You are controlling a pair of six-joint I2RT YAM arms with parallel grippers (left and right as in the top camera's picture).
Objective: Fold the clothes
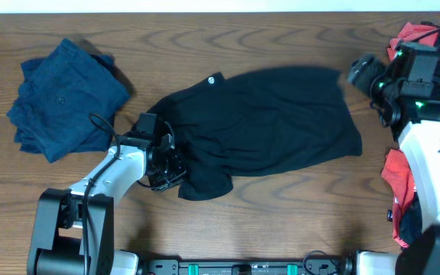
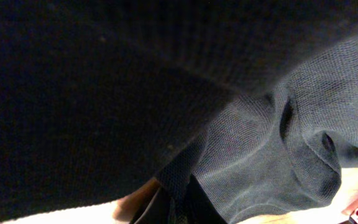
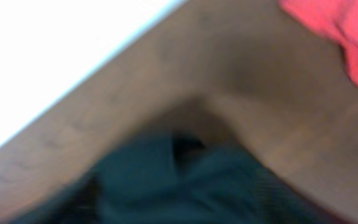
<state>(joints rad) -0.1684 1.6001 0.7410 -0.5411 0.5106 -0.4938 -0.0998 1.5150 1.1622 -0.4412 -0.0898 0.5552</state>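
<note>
A black shirt lies spread across the middle of the wooden table, with a small white logo near its top edge. My left gripper is at the shirt's lower left corner. In the left wrist view it is shut on a bunched fold of the black fabric. My right gripper is at the shirt's upper right corner and is blurred. In the right wrist view dark fabric fills the jaw area and hides the fingers.
A folded dark blue garment lies at the left of the table. A pile of red and dark clothes lies at the right edge, with more red cloth at the far right corner, also seen in the right wrist view.
</note>
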